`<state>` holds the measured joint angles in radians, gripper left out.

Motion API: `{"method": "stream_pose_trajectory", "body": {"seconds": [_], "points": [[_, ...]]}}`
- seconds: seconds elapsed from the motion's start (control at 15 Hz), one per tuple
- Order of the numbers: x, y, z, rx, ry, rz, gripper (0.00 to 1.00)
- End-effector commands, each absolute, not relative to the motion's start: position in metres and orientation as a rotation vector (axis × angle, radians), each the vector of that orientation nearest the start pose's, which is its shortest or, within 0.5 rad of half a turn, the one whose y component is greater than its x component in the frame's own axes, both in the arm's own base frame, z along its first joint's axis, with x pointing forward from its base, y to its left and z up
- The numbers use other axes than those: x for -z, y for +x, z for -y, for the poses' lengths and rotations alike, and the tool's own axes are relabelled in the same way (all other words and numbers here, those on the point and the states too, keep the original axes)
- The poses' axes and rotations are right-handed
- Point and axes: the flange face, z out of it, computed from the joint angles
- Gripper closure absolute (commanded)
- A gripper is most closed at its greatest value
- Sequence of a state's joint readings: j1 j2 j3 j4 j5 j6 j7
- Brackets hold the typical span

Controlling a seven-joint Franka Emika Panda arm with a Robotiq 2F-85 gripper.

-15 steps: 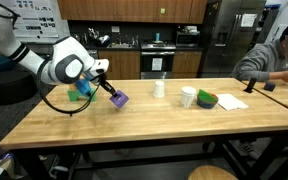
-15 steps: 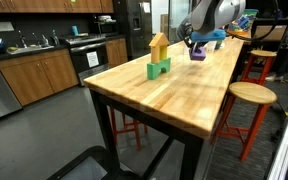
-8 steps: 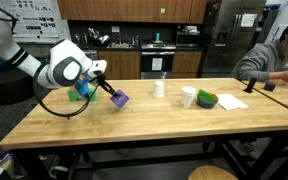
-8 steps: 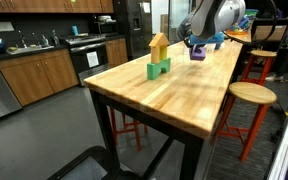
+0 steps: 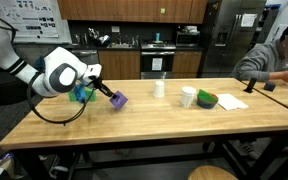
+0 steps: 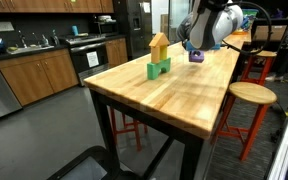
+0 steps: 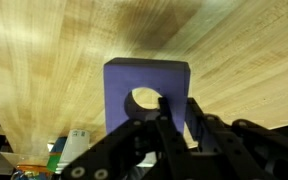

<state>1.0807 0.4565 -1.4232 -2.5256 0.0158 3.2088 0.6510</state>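
Even overhead light lit the wooden table [image 5: 154, 125], exterior views were soft and grainy, gripper [image 7: 177, 108] blurred up close, dark shadow lay beyond the purple block [image 7: 124, 85].

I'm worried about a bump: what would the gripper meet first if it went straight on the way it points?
Likely the wooden table: the gripper points down at it, and the purple block it grips would touch first. The gap is unclear.
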Motion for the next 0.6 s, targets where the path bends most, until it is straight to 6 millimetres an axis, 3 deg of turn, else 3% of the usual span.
{"method": "stream_pose_trajectory", "body": {"seconds": [0.0, 0.53], "points": [[-0.313, 0.478, 0.172, 1.228, -2.979, -1.394, 0.95], [-0.293, 0.477, 0.172, 1.326, -2.930, -1.478, 0.95]]}}
